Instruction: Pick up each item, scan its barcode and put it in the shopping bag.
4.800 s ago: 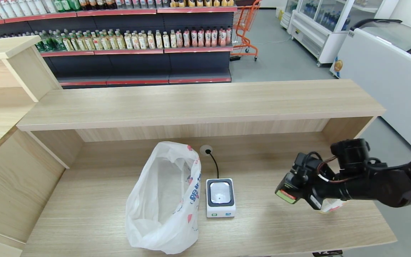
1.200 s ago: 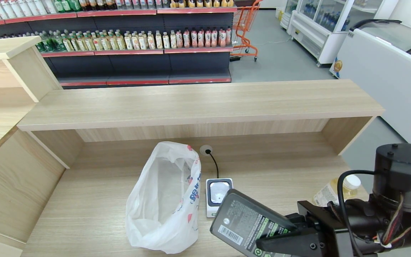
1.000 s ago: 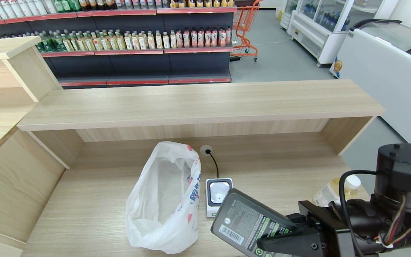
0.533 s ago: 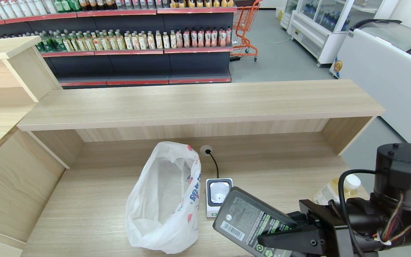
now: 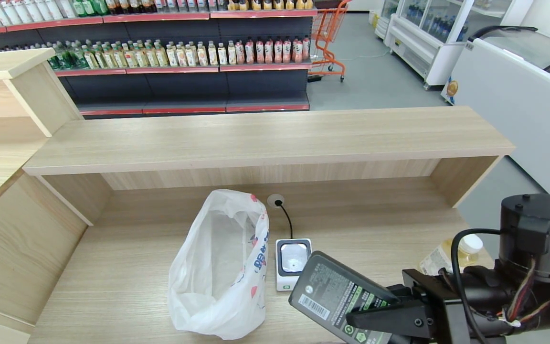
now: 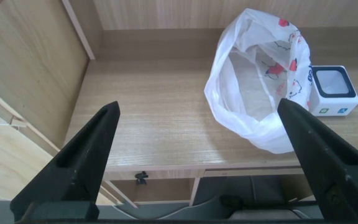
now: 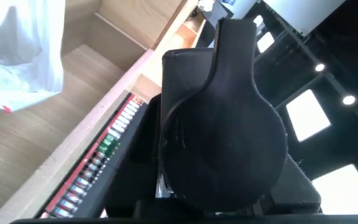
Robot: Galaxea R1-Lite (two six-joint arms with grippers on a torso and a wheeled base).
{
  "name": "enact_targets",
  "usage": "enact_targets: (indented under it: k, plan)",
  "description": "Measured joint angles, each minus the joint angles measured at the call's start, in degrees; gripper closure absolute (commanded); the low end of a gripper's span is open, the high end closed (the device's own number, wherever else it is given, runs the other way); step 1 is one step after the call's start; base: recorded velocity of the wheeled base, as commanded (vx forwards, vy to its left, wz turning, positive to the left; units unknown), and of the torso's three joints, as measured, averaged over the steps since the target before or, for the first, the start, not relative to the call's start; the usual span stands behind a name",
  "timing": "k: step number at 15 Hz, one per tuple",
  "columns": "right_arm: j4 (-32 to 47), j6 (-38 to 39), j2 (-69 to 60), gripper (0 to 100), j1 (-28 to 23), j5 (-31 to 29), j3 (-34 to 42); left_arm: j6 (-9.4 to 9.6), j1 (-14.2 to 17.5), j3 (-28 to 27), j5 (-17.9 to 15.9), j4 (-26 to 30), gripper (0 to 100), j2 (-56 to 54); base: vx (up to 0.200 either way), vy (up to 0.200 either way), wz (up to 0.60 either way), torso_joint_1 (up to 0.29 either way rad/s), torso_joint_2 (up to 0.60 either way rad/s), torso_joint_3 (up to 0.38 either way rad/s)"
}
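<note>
Our right gripper [image 5: 375, 313] grips the dark pack [image 5: 327, 289] by the scanner [image 5: 294, 255], barcode up, so we think it needs turning. Our left gripper [image 6: 197, 112] hangs wide open.

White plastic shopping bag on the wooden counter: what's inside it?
The white plastic shopping bag stands open; only its own crumpled walls show inside, no item. Its bottom is hidden behind the front fold.

I note dark flat packet [image 5: 337, 298] held aloft, tilted, barcode face up, near white scanner [image 5: 293, 260]. White shopping bag [image 5: 220, 267] stands open just beside scanner. Yellow-filled bottle [image 5: 451, 254] lies well right.
</note>
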Motion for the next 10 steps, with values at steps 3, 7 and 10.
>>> enact_targets:
  k: [3, 7, 10]
  plan:
    - [1.24, 18.80, -0.02, 100, -2.61, -0.13, 0.94, 0.00, 0.00, 0.00, 0.00, 0.00, 0, 0.00, 0.000, 0.000, 0.00, 0.000, 0.00, 0.000]
    - [1.76, 50.91, -5.60, 100, -13.09, -0.18, 2.23, 0.00, 0.02, 0.00, 0.00, 0.00, 0, 0.00, 0.000, 0.000, 0.00, 0.000, 0.00, 0.000]
    - [5.62, 85.57, -12.61, 100, -21.38, -3.19, 1.94, 0.00, -0.02, 0.00, 0.00, 0.00, 0, 0.00, 0.000, 0.000, 0.00, 0.000, 0.00, 0.000]
